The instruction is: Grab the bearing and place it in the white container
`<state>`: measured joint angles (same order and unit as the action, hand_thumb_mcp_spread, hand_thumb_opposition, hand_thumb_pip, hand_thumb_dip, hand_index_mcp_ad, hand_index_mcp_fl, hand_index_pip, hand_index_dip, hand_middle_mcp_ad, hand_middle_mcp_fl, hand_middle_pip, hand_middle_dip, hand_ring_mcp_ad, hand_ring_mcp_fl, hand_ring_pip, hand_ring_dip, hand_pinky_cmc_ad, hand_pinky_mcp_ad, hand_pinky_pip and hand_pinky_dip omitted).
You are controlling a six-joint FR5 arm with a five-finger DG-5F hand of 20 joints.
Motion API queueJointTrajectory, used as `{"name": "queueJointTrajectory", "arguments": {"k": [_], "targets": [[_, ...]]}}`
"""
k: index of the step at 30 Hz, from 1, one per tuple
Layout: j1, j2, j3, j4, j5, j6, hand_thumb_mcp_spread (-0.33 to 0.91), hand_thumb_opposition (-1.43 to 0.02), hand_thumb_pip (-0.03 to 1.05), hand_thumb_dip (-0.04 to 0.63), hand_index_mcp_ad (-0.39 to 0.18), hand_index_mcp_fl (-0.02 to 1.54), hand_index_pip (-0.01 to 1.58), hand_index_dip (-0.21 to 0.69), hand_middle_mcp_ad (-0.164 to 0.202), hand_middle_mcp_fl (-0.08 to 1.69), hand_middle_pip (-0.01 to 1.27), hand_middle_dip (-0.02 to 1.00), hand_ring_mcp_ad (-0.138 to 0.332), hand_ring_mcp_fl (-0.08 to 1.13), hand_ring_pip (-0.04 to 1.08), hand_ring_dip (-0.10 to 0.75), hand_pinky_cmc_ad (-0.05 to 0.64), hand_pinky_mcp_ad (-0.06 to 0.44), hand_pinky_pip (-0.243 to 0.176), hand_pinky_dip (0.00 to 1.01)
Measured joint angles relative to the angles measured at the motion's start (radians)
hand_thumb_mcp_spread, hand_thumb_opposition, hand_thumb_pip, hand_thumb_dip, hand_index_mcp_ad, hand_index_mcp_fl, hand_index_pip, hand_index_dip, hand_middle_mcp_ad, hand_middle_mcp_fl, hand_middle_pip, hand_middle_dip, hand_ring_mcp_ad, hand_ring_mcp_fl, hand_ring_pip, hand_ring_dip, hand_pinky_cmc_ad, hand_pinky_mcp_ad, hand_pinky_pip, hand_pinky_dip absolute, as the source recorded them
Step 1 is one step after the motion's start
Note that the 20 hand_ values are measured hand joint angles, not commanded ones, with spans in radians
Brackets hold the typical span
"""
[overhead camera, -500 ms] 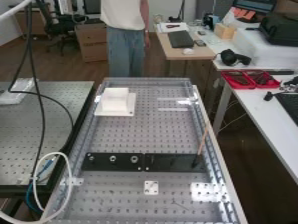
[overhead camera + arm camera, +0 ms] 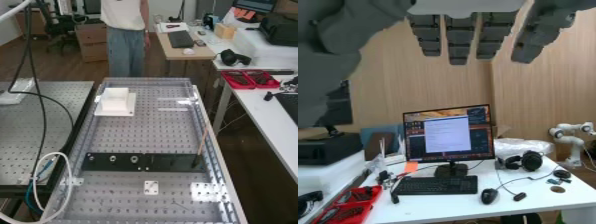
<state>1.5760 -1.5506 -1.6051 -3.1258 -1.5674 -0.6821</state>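
Observation:
In the wrist view the hand [image 2: 459, 40] is open, its dark grey fingers straight and spread, with nothing between them. Small metal rings that look like bearings [image 2: 134, 159] sit on the left half of the black plate [image 2: 169, 162] in the high view, lying across the perforated bench. The white container [image 2: 115, 102], a square box on a white base, stands at the bench's far left. The hand is well away from both, facing a desk.
A thin wooden stick [image 2: 202, 141] rises from the black plate's right end. A small white plate [image 2: 151, 187] lies nearer on the bench. White tubing [image 2: 68, 175] loops beside its left edge. The wrist view has a monitor [image 2: 449, 134], keyboard [image 2: 436, 185] and red trays [image 2: 350, 209] on a white desk.

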Motion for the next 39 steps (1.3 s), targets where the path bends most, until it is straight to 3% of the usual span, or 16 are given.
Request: {"name": "queueJointTrajectory", "arguments": {"k": [6, 17, 25, 30, 39], "targets": [[0.001, 0.001, -0.009, 0.008, 0.008, 0.0, 0.28, -0.63, 0.3, 0.04, -0.024, 0.02, 0.07, 0.094, 0.059, 0.02, 0.12, 0.15, 0.126, 0.0, 0.09, 0.059, 0.298, 0.248, -0.058, 0.18], [0.018, 0.009, -0.072, 0.06, 0.057, -0.037, 0.28, -0.66, 0.33, 0.038, -0.024, 0.02, 0.08, 0.11, 0.063, 0.02, 0.13, 0.16, 0.141, 0.0, 0.1, 0.059, 0.328, 0.258, -0.061, 0.2], [0.025, 0.014, -0.164, 0.148, 0.095, -0.013, 0.32, -0.7, 0.4, 0.066, -0.024, 0.04, 0.08, 0.11, 0.059, 0.02, 0.13, 0.16, 0.141, 0.0, 0.1, 0.059, 0.33, 0.258, -0.063, 0.2], [0.026, 0.013, -0.217, 0.191, 0.133, 0.044, 0.34, -0.71, 0.41, 0.11, -0.024, 0.04, 0.09, 0.11, 0.059, 0.03, 0.13, 0.16, 0.138, 0.0, 0.1, 0.059, 0.33, 0.258, -0.063, 0.2], [0.035, 0.011, -0.285, 0.249, 0.206, 0.05, 0.34, -0.71, 0.45, 0.14, -0.049, 0.05, 0.09, 0.103, 0.058, 0.03, 0.13, 0.17, 0.145, 0.0, 0.1, 0.073, 0.328, 0.257, -0.063, 0.2]]}}
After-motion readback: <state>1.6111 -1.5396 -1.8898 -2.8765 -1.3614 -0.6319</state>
